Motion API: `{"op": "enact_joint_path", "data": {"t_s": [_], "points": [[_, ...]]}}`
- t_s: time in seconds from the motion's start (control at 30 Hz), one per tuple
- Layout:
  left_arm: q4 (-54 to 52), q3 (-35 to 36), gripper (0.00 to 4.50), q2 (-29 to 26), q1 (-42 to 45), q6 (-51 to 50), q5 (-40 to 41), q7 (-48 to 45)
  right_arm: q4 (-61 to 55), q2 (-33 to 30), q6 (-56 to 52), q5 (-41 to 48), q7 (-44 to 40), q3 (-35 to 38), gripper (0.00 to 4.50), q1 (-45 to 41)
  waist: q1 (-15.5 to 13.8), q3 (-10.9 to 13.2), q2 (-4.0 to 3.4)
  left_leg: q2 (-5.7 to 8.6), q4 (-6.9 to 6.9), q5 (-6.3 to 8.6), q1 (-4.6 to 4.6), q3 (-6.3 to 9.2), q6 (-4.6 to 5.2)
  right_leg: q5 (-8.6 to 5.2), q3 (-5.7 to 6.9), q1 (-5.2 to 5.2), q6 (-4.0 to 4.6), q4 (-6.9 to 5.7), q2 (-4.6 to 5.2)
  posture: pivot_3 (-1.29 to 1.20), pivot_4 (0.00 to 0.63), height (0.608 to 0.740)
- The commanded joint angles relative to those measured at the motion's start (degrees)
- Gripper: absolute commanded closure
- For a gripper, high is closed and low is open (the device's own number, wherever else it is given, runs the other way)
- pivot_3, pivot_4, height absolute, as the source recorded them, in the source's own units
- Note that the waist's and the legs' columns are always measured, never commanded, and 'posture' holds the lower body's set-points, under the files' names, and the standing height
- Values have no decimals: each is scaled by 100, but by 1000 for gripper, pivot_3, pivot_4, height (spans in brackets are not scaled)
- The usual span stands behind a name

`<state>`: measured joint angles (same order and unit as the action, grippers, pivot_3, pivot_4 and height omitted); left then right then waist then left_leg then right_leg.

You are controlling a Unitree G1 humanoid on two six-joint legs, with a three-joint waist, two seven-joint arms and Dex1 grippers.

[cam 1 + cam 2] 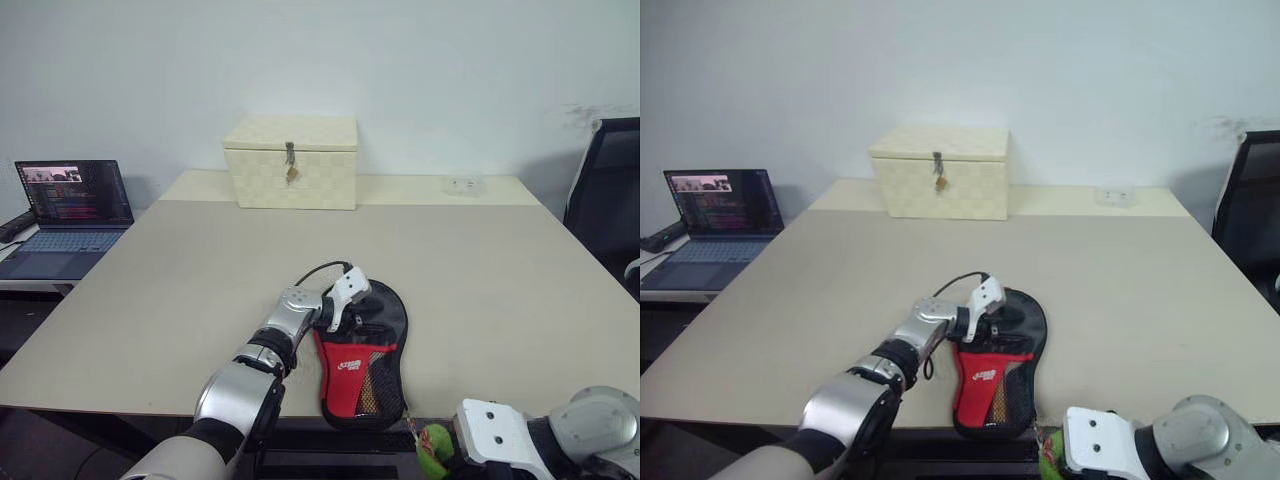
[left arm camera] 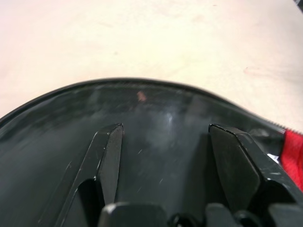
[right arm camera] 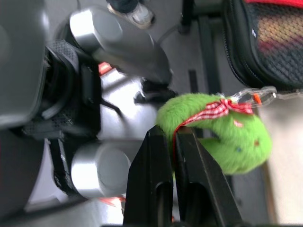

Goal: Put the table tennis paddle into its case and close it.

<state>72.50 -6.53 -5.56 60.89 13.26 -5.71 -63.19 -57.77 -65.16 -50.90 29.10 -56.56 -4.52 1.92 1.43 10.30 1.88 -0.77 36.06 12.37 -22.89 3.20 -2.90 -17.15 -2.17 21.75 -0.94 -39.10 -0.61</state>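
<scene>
The black fabric case (image 1: 362,355), with its red logo panel (image 1: 343,375) and mesh pocket, lies flat near the table's front edge. My left gripper (image 1: 343,308) rests on the case's round black end, and the left wrist view shows its fingers (image 2: 111,151) spread open over that black surface. The green fuzzy pull tab (image 3: 227,142) hangs just past the table edge on a short clear link to the case. My right gripper (image 3: 173,135) is shut on this tab and its red checked ribbon. The table tennis paddle is hidden.
A cream woven latched box (image 1: 292,160) stands at the back of the beige table (image 1: 200,260). A small white item (image 1: 464,185) lies at the back right. An open laptop (image 1: 70,215) sits on a side desk to the left, and a black chair (image 1: 610,200) stands at the right.
</scene>
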Motion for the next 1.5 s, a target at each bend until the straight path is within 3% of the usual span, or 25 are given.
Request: {"op": "enact_joint_path", "data": {"t_s": [0.03, 0.2, 0.33, 0.47, 0.67, 0.77, 0.93, 1.03, 1.27, 1.5], "points": [[132, -80, 1354, 134, 59, 2, -127, 105, -223, -340, 203, 1022, 512, -82, 4437, -56, 0, 0, 0, 1, 0, 0, -2, -1, 0, 1, 0, -1, -2, 3, 1, 0, 150, 740], [128, -79, 1354, 137, 53, 40, -159, 83, -223, -752, 410, 1792, 1186, -251, 4437, -231, 0, 1, 1, 5, 0, 5, -6, -5, 8, 3, -3, -1, -6, 13, 8, 0, 150, 740], [121, -66, 1354, 45, 1, 67, -169, 123, -223, -819, 393, 1816, 1473, -438, 4437, -398, 6, 1, 1, 4, 0, 5, -5, -6, 8, 3, -4, 0, -6, 12, 8, 0, 150, 740], [93, -18, 1354, -107, -114, 124, -135, 133, -223, -673, 154, 1951, 1519, -486, 3539, -659, 16, 1, 1, 3, 0, 5, -3, -6, 8, 3, -4, 0, -6, 11, 8, 0, 150, 740], [-53, 174, 1354, -353, -317, 144, 70, 36, 140, -404, -25, 1796, 1350, -517, 1533, -1134, 58, -2, -2, -4, 0, 4, 5, -11, 8, 4, -9, -1, -6, 6, 2, 0, 150, 740], [-248, 352, 1354, -503, -451, 138, 290, -126, 462, -270, 18, 1705, 1278, -433, 1533, -1331, 55, -2, -2, -5, 0, 4, 8, -12, 8, 5, -9, -2, -8, 6, 2, 0, 150, 740], [-1129, 597, 1354, -844, -844, -31, 776, -668, 1509, 567, 407, 1183, 1436, -421, 1533, -1893, 56, -2, -3, -7, 0, 5, 6, -13, 9, 6, -11, 0, -6, 4, 0, 0, 150, 740], [-2714, 799, 1354, -1240, -1527, -727, 1277, -838, 2712, 1275, 1063, 671, 1344, -475, 1533, -2282, 74, -1, -2, -11, -1, 4, 4, -14, 9, 7, -14, 4, -5, 3, -1, 0, 150, 740], [-6528, 1402, 1354, -2144, -3566, -2829, 2139, -38, 5441, 2436, 2575, -406, 742, -662, 1533, -3302, 91, 8, -10, -74, -3, 5, -5, -13, 9, 28, -30, 20, 35, 2, -4, 0, 150, 740], [-7898, 1660, 1354, -2414, -4042, -3630, 2567, 777, 7515, 2720, 3797, -1058, 39, -520, 1533, -3910, -17, 13, -18, -74, 1, 4, -4, -8, 8, 28, -20, 15, 37, 1, -7, 0, 150, 740]]}}
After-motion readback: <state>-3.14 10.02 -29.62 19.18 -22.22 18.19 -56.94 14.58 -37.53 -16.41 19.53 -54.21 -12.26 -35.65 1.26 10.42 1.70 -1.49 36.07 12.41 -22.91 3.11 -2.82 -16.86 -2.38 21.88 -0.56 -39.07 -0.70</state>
